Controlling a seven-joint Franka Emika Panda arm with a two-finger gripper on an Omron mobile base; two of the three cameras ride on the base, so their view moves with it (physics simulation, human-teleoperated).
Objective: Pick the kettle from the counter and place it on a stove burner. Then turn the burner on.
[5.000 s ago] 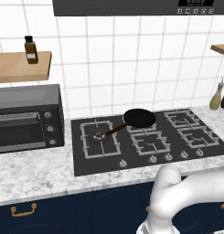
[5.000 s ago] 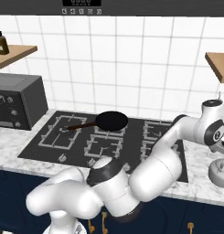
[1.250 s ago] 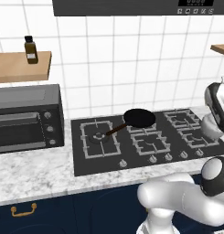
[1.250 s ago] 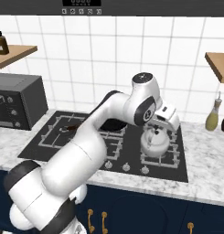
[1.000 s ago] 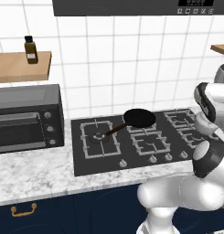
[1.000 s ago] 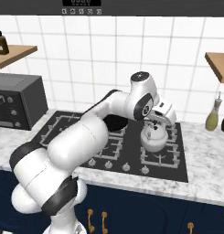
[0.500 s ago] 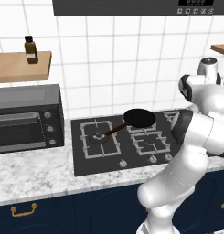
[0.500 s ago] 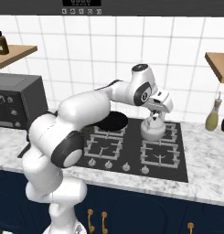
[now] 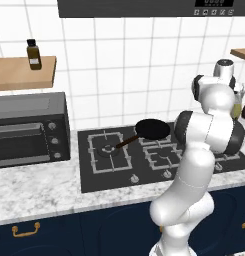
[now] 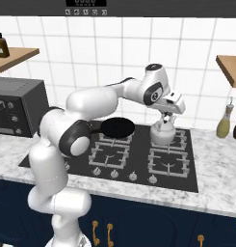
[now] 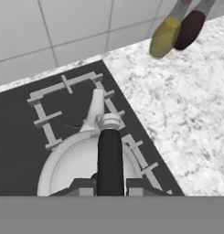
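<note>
Right base view: small silvery-white rounded kettle sits low over the back right burner of the black gas stove, at about 3 o'clock from the black frying pan, with the white arm's two-finger gripper directly above it. Hand view, looking down along the claw: kettle body at 6 o'clock, dark arched handle running between the two fingertips, spout pointing toward 12 o'clock over the grey grate. Claw clenched on the kettle handle, apparently to keep the kettle upright and centred over the burner. Cannot tell whether the base already bears on the grate or hangs just above. White-and-grey marbled stone counter lies at 3 o'clock of the stove edge; olive-green glass bottle and a dark bottle stand touching at 1 o'clock by the tiled wall. Placing step judged nearly done; releasing and turning a front knob not yet done.
</note>
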